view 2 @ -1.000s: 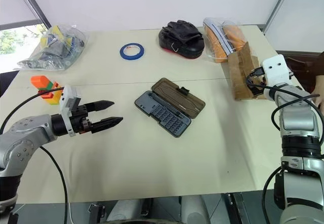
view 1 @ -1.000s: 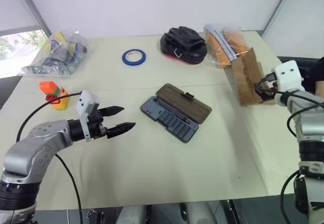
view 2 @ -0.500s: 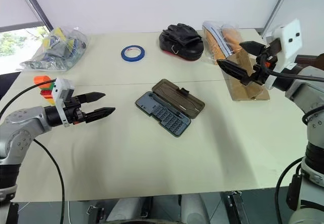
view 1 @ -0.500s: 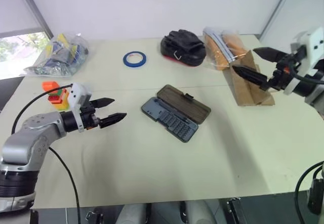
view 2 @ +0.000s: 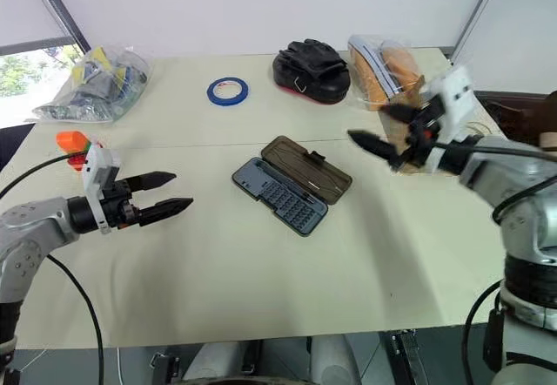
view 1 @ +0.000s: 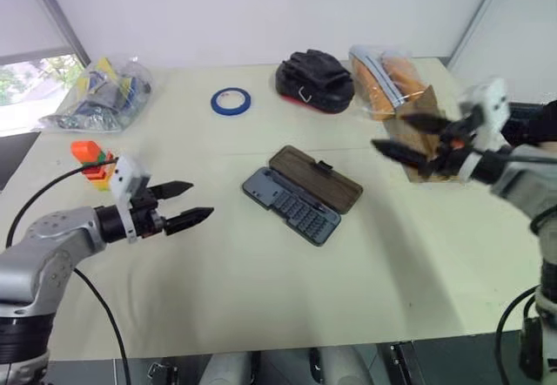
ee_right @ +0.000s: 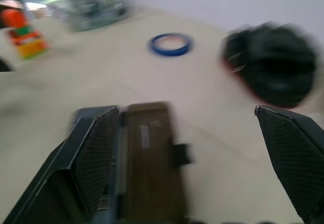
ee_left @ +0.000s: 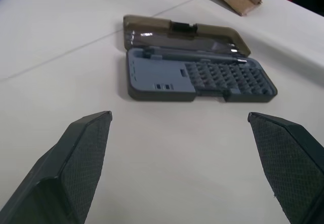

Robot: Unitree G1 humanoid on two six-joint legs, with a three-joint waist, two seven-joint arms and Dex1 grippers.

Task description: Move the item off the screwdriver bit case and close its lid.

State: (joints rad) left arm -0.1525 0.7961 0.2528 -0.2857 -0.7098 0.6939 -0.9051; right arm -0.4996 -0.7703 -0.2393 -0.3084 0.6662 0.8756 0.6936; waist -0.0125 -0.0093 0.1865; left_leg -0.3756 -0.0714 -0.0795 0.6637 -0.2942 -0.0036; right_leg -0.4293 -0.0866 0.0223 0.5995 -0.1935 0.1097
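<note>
In front of me: cream bench [view 1: 261, 307], faint seam line across it. Plain white wall [view 1: 261, 10] behind, with dark diagonal frame bars [view 2: 52, 6] at both corners. Window [view 1: 30, 80] on my left (daylight, greenery outside). Lighting even, soft shadows.

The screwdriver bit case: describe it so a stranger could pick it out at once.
On the cream table, look near the middle, in front of the blue tape roll. The screwdriver bit case lies open there. No neighbour has its grey-blue tray of small bits hinged to a smoky brown lid.
</note>
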